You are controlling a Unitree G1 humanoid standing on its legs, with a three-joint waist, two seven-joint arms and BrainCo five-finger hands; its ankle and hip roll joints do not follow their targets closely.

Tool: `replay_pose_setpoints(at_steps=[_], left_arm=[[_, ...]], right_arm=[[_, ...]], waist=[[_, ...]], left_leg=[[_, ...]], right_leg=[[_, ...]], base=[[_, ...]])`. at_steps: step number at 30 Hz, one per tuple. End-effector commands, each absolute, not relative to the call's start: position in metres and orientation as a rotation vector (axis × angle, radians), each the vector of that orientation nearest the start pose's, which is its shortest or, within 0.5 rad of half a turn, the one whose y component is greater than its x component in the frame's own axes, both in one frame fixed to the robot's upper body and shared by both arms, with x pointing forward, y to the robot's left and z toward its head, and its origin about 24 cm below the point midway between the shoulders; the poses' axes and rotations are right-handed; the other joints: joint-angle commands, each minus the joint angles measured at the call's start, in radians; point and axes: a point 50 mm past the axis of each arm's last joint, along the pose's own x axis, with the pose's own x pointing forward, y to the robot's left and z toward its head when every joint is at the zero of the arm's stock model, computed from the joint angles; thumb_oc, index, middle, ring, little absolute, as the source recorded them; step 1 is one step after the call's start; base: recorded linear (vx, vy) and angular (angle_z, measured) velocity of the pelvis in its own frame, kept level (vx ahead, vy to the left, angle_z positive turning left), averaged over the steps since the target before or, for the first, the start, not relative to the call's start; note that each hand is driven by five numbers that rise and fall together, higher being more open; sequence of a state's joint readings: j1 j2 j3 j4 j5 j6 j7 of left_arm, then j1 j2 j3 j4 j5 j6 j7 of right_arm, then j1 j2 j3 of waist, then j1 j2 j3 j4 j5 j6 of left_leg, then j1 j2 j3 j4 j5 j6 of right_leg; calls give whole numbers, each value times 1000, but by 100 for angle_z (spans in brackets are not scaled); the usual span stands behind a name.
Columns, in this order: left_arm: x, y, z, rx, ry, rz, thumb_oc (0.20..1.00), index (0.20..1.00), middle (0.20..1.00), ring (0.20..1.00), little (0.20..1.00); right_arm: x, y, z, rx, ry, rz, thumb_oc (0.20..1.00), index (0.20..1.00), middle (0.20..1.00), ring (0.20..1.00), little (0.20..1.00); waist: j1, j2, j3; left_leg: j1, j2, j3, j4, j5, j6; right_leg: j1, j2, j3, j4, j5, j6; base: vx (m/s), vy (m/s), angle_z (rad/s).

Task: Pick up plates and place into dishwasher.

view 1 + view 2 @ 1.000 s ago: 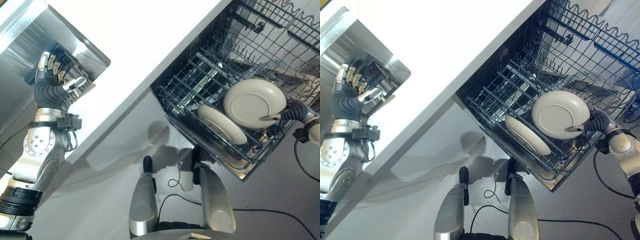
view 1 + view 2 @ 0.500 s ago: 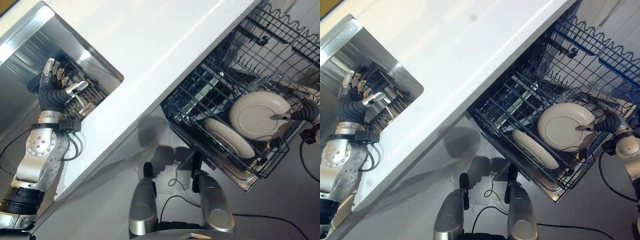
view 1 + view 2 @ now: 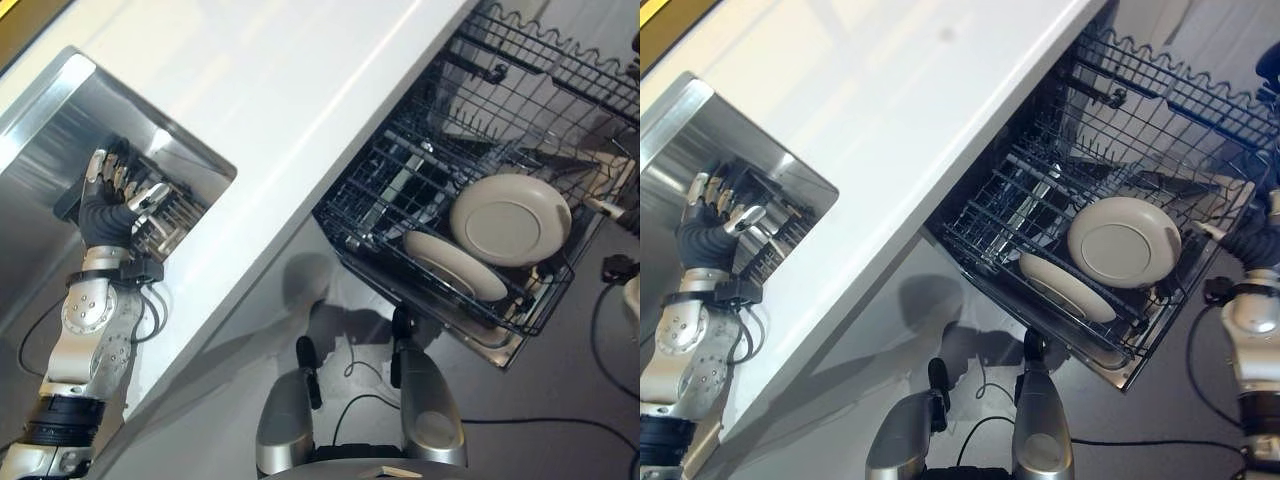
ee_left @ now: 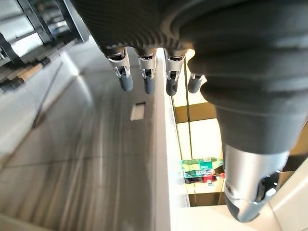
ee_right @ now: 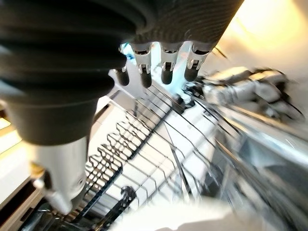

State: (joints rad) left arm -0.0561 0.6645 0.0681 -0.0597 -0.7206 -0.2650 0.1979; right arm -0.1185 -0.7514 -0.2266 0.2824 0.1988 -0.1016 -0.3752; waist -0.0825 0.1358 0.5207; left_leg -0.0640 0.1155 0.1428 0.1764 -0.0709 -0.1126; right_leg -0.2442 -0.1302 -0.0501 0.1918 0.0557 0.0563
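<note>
Leaning well back in the lower rack (image 3: 540, 320) of the open dishwasher (image 3: 1110, 365), a round cream plate (image 3: 510, 219) faces upward, with a second cream plate (image 3: 455, 265) lying tilted just in front of it, their edges close together. The wire rack (image 3: 1180, 90) sits pulled out beneath them. The right hand (image 3: 1250, 238) is just beside the rack's far edge, apart from the first plate; its fingers (image 5: 166, 72) hang straight and hold nothing. Across the white countertop (image 3: 300, 90), the left hand (image 3: 112, 205) reaches into the steel sink (image 3: 690, 130) next to a dark dish rack (image 3: 175, 210), fingers (image 4: 147, 79) relaxed and extended, empty.
</note>
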Motion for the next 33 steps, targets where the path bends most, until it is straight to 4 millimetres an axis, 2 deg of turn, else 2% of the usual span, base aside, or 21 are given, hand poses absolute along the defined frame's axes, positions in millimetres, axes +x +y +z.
replay_pose_setpoints(at_steps=[1, 4, 10, 13, 21, 25, 33], left_arm=[[243, 261, 119, -159, -373, 183, 1000, 1000, 1000, 1000, 1000], [244, 255, 113, -191, -355, 182, 1000, 1000, 1000, 1000, 1000], [246, 243, 99, -270, -316, 202, 1000, 1000, 1000, 1000, 1000], [245, 239, 96, -297, -307, 203, 1000, 1000, 1000, 1000, 1000], [247, 232, 93, -332, -289, 174, 1000, 1000, 1000, 1000, 1000], [250, 225, 99, -335, -308, 173, 1000, 1000, 1000, 1000, 1000], [256, 217, 117, -327, -375, 175, 1000, 1000, 1000, 1000, 1000]], right_arm=[[238, -370, 155, -486, -283, -728, 1000, 1000, 1000, 1000, 1000], [234, -374, 150, -370, -299, -758, 1000, 1000, 1000, 1000, 1000], [231, -381, 148, -286, -337, -862, 1000, 1000, 1000, 1000, 1000], [233, -384, 148, -268, -328, -849, 1000, 1000, 1000, 1000, 1000], [249, -386, 146, -89, -304, -720, 1000, 1000, 1000, 1000, 1000], [265, -372, 147, -36, -320, -637, 1000, 1000, 1000, 1000, 1000], [303, -322, 159, -9, -396, -471, 1000, 1000, 1000, 1000, 1000]], waist=[[-50, 16, -94], [-64, 38, -96], [-95, 99, -70], [-100, 124, -54], [-87, 154, -10], [-71, 164, -1], [-13, 166, -1]], left_leg=[[-130, 12, -12, 101, 79, 29], [-119, -6, 1, 110, 63, 33], [-115, -36, 27, 157, 33, 37], [-120, -49, 25, 175, 27, 37], [-168, -67, 15, 231, 25, 32], [-232, -73, 3, 241, 32, 30], [-366, -82, -28, 230, 57, 39]], right_leg=[[52, -31, 12, -37, -14, 11], [50, -48, 30, -35, -15, 18], [30, -83, 75, -2, -22, 28], [20, -100, 91, 15, -24, 32], [-27, -126, 103, 67, -27, 36], [-88, -129, 103, 86, -28, 34], [-207, -123, 91, 90, -13, 27]], base=[[49, 300, -17], [11, 253, -18], [2, 236, -13], [18, 197, -10], [-9, 88, -6], [-115, 33, 2], [-120, -6, 2]])
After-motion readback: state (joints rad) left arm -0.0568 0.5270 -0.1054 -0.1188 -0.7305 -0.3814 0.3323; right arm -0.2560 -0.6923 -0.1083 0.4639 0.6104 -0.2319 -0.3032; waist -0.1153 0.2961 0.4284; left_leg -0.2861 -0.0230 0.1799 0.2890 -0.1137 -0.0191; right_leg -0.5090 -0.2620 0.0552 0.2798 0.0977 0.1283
